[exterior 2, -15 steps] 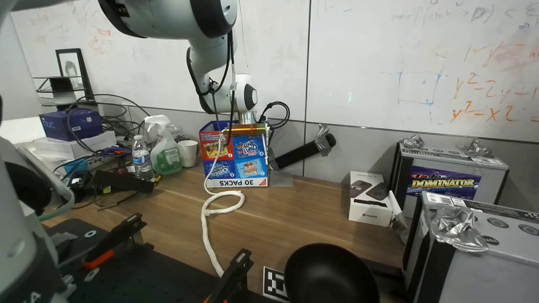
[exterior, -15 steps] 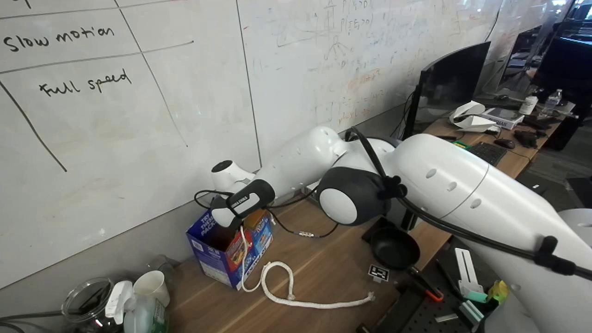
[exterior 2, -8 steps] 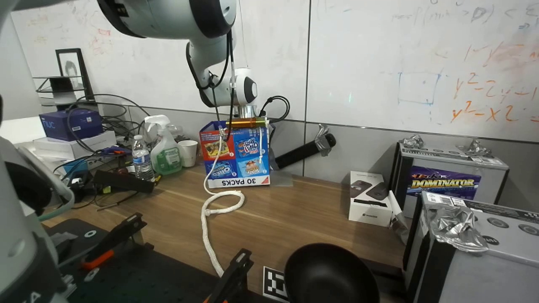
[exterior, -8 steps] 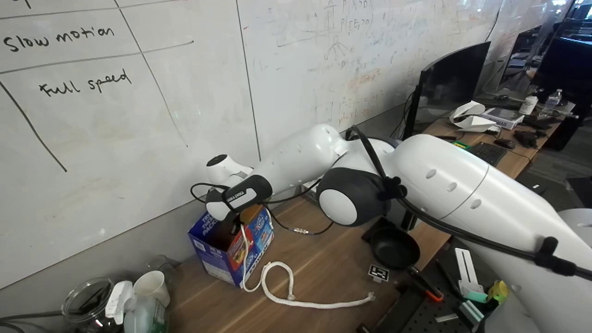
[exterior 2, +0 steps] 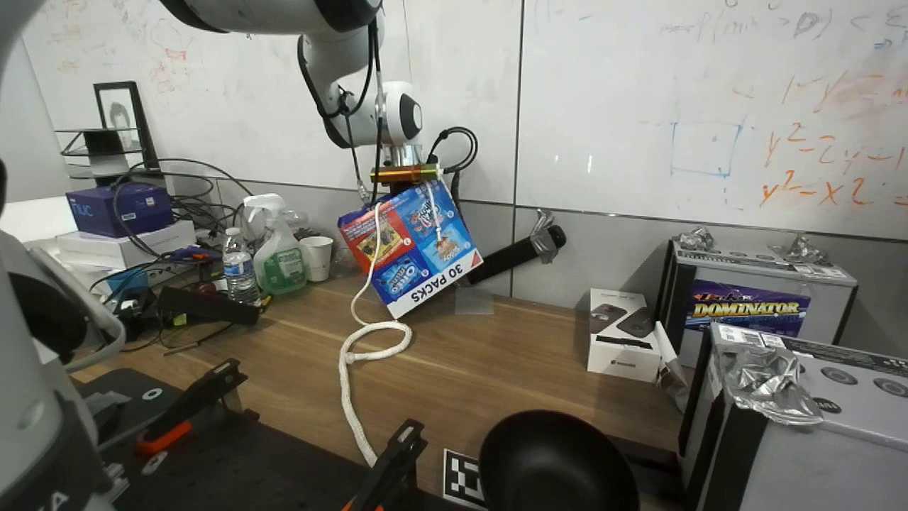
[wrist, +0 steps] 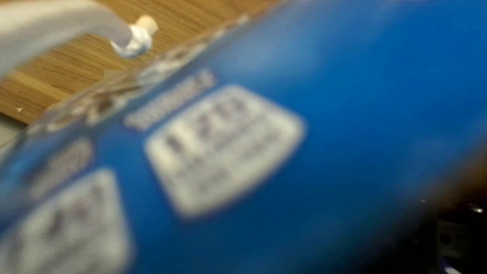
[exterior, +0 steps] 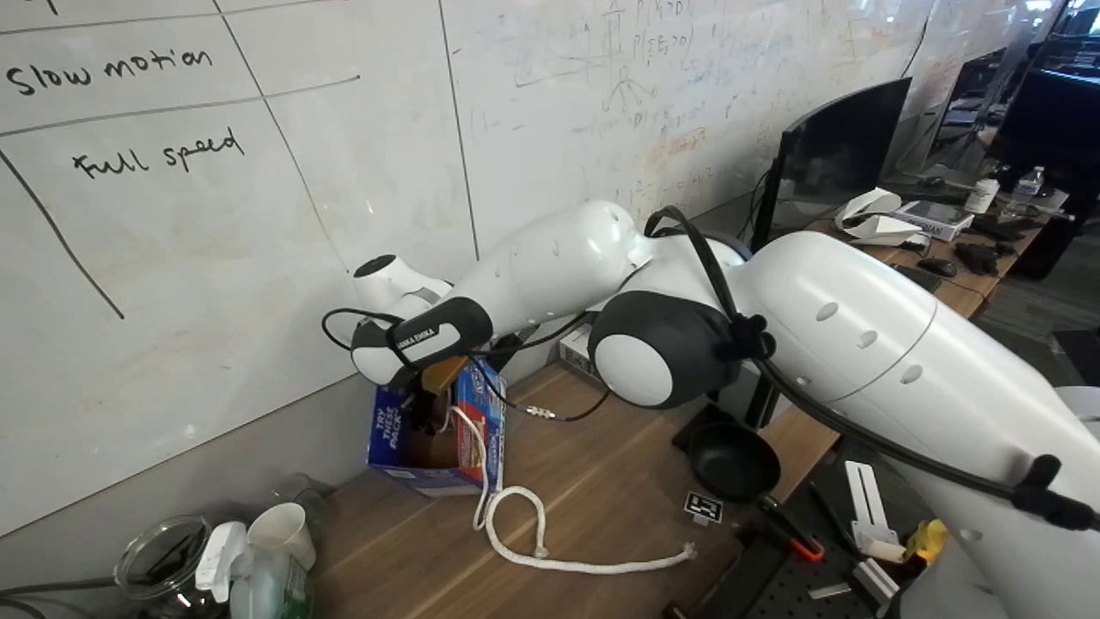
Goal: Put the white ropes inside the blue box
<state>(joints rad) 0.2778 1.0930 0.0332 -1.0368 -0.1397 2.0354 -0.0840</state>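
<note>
Blue box [exterior 2: 408,245] tilted at the far side, my hand [exterior: 421,413] at its open top.
White rope [exterior: 593,567] trails from it nearer across the bench [exterior 2: 496,369]; I cannot tell whether my hand grips anything.

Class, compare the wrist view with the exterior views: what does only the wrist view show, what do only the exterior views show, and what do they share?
Only the wrist view: a close look at two pale printed label panels on the blue cardboard box, their lettering blurred.

Only the exterior views: the round black frying pan, clear plastic spray bottle with green liquid, white tapered cup, large whiteboard and white robot arm.

Shared: the blue box, thick white rope and brown wooden tabletop.
</note>
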